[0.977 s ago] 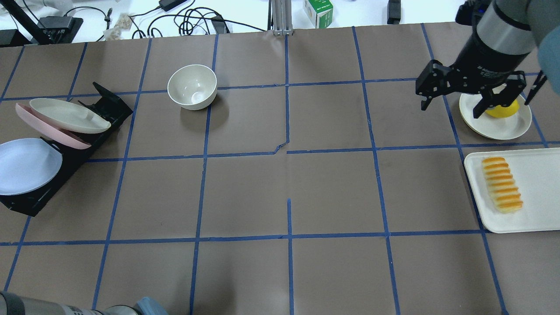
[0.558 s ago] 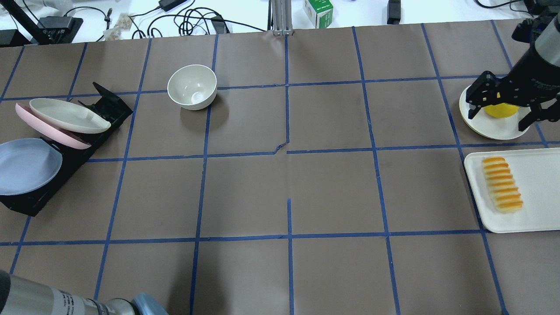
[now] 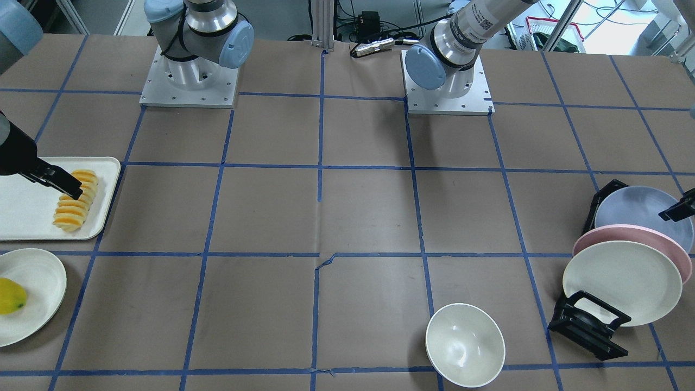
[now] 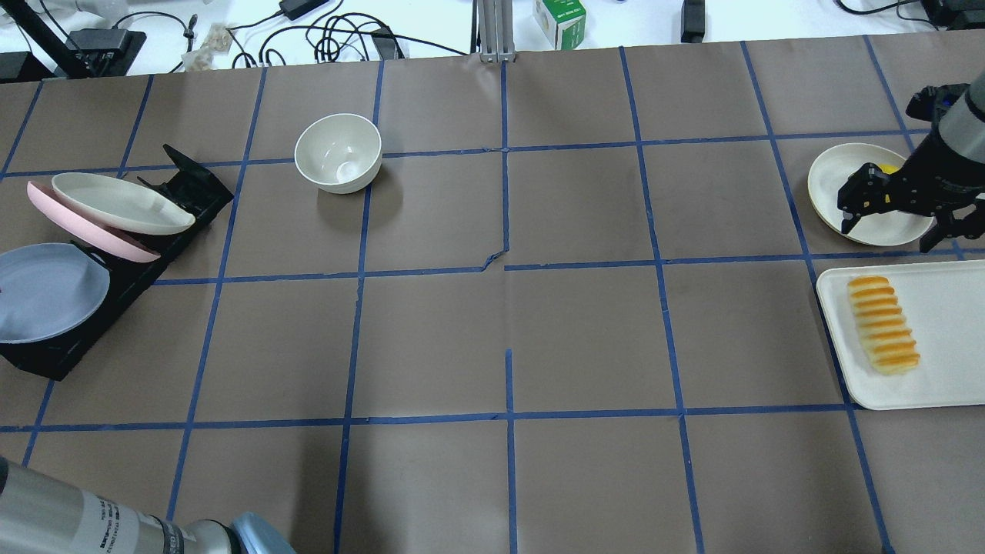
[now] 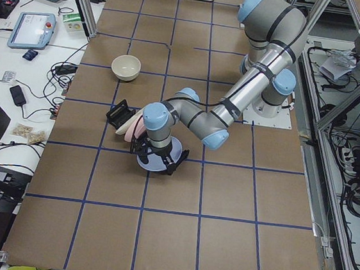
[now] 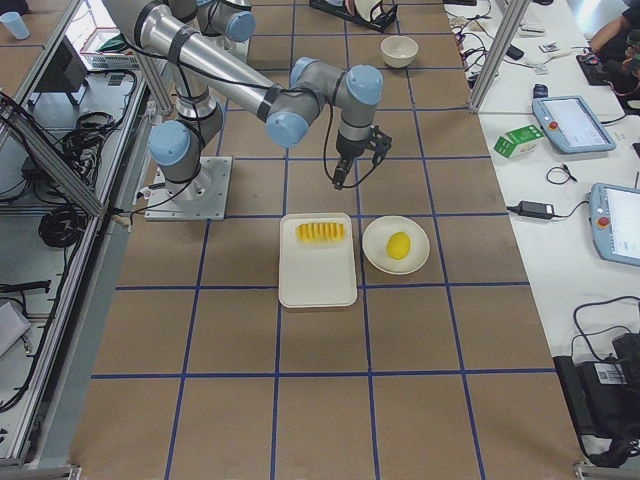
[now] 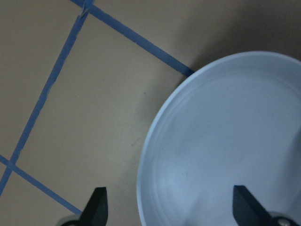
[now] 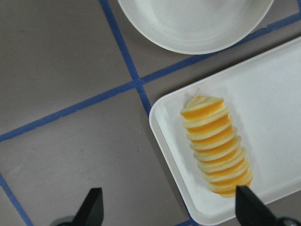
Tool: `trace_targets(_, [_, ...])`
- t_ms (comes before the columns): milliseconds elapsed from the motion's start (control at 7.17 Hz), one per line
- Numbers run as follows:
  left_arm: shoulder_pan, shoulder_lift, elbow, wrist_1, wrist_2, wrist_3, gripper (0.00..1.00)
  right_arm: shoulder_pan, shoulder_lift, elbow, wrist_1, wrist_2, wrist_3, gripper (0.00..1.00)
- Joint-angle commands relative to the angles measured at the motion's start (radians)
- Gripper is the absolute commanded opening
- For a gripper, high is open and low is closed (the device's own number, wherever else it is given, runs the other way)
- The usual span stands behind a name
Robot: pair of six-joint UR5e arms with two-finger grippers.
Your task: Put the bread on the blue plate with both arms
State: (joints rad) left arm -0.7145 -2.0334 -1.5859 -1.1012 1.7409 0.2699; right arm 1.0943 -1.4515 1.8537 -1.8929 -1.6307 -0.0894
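The bread lies on a white tray at the table's right edge; it also shows in the right wrist view. My right gripper is open and empty, hovering near the bread. The blue plate leans in a black rack at the far left. My left gripper is open and empty above the blue plate, one finger over the table and one over the plate. In the overhead view the left gripper is out of frame.
A pink plate and a cream plate lean in the same rack. A cream bowl stands at the back left of centre. A yellow fruit sits on a small cream plate beside the tray.
My right gripper has moved right and nearer to the tray, still open. My left arm's lower segment has come further into the bottom left, and the blue plate now lies in shadow.
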Motion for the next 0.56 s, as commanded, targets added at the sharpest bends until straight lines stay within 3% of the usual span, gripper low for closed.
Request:
trace_targets(0, [0.018,-0.007,-0.006,0.023,-0.004,0.008,0.72,-0.037,0.060,0.096,-0.153,-0.043,-0.098,1.00])
trace_targets(140, [0.021,-0.007,-0.008,0.021,-0.006,0.011,0.70,-0.039,0.077,0.131,-0.258,-0.049,-0.201,1.00])
trace_targets(279, [0.021,-0.002,-0.006,0.020,-0.003,0.012,0.50,-0.039,0.091,0.154,-0.329,-0.049,-0.225,1.00])
trace_targets(419, [0.021,-0.002,-0.009,0.020,-0.004,0.014,0.41,-0.042,0.108,0.156,-0.334,-0.051,-0.245,1.00])
